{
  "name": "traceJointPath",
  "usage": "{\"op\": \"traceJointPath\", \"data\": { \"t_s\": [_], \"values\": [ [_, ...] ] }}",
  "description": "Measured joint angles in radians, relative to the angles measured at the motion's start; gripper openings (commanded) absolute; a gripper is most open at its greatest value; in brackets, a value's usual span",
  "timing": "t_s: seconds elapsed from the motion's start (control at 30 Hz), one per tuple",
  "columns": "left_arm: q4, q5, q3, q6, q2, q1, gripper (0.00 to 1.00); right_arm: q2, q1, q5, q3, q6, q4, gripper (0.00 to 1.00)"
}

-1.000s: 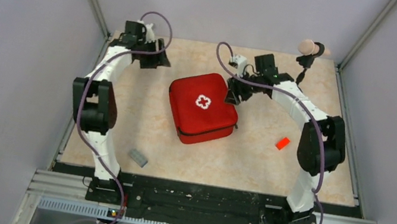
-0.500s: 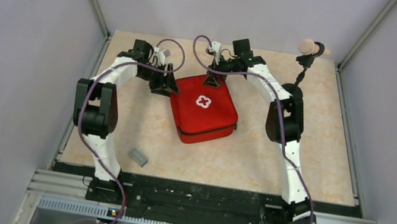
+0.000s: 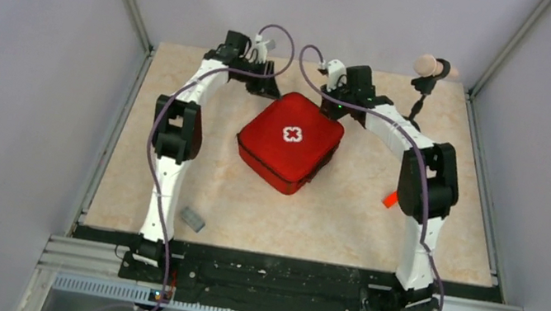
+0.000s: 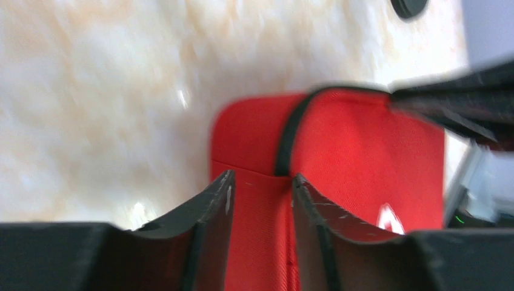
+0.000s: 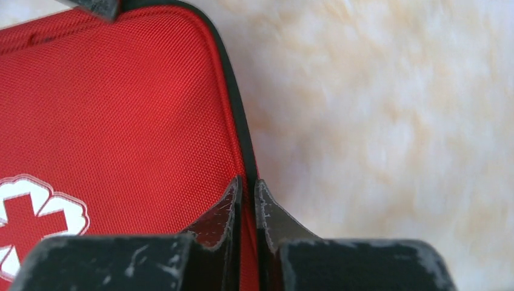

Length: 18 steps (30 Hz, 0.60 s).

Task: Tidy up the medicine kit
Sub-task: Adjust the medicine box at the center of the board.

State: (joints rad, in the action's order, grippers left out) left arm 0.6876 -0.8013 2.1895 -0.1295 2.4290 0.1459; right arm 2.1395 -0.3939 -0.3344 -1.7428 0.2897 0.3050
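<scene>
The medicine kit [image 3: 288, 142], a red zip pouch with a white cross, lies zipped shut mid-table, turned at an angle. My left gripper [image 3: 266, 87] is at its far left corner. In the left wrist view the fingers [image 4: 221, 194] straddle the red fabric [image 4: 363, 151] beside the black zipper edging, open around it. My right gripper [image 3: 336, 107] is at the far right corner. In the right wrist view it [image 5: 248, 185] is pinched on the kit's [image 5: 121, 109] black-edged rim.
A small orange-red block [image 3: 389, 198] lies right of the kit, half hidden by the right arm. A grey block [image 3: 192, 219] lies near the front left. A black stand with a pink top [image 3: 428, 67] is at the back right corner.
Both grippers have closed in on the kit's far corners. The kit has turned and shifted slightly to the right and away from the arm bases.
</scene>
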Motion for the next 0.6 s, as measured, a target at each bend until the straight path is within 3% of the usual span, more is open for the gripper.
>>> {"op": "traceJointPath", "data": {
  "t_s": [0.1,0.17,0.27,0.37,0.5,0.6],
  "values": [
    [-0.120,0.061,0.080,0.015,0.048,0.036,0.69,-0.124,0.009,0.111,0.162,-0.153,-0.008,0.35],
    [-0.187,0.071,0.073,0.017,0.041,0.036,0.79,-0.179,0.014,0.127,0.225,-0.205,0.011,0.44],
    [-0.351,0.029,-0.067,-0.007,-0.044,-0.008,0.81,-0.201,0.028,0.085,0.242,-0.204,0.048,0.48],
    [-0.436,-0.098,-0.195,-0.015,-0.140,-0.109,0.81,-0.201,0.037,0.014,0.220,-0.128,0.089,0.51],
    [-0.395,-0.255,-0.243,0.032,-0.208,-0.269,0.79,-0.199,0.030,-0.124,0.137,0.077,0.222,0.52],
    [-0.314,-0.280,-0.303,0.091,-0.250,-0.312,0.77,-0.199,0.014,-0.158,0.069,0.211,0.304,0.51]
  ]
}}
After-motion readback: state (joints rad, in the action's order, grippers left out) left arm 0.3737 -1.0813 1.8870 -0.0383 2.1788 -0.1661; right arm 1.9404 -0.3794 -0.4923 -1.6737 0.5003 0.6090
